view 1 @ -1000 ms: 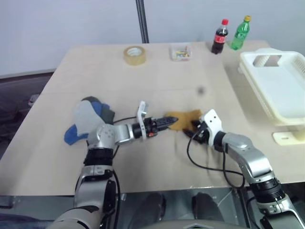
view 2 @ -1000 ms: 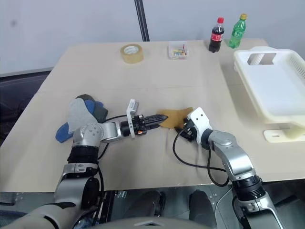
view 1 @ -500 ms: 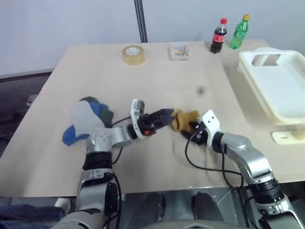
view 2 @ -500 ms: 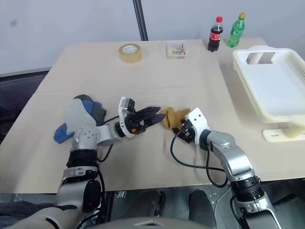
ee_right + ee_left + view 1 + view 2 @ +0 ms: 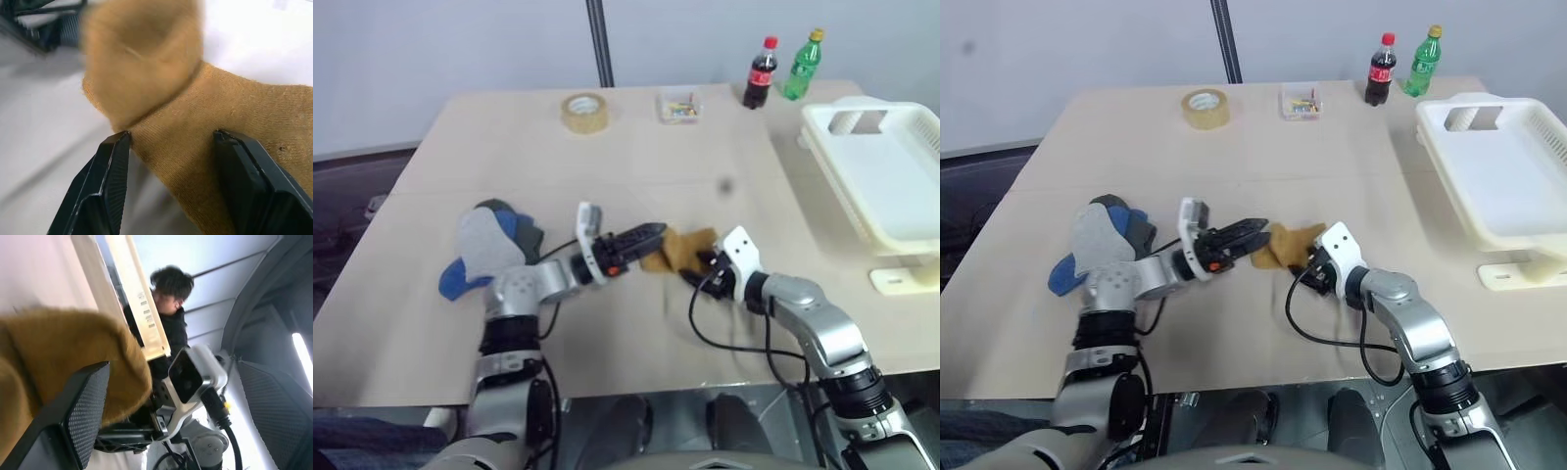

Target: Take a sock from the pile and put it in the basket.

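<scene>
A mustard-yellow sock (image 5: pixel 1289 244) of plain knit is seen. The pile (image 5: pixel 1102 241) is made up of light grey, blue and dark grey socks. The basket (image 5: pixel 1503 176) is coloured white, with slotted sides. The counter (image 5: pixel 1263 137) is shown in pale beige. The left gripper (image 5: pixel 1246 235) and the right gripper (image 5: pixel 1308 266) have black fingers, carried on silver arms with white housings. A tan roll of tape (image 5: pixel 1205 107) is seen, also a dark cola bottle (image 5: pixel 1379 70) with a red cap and label, a green bottle (image 5: pixel 1420 62) with a yellow cap, and a clear box (image 5: pixel 1301 102) of multicoloured bits.
</scene>
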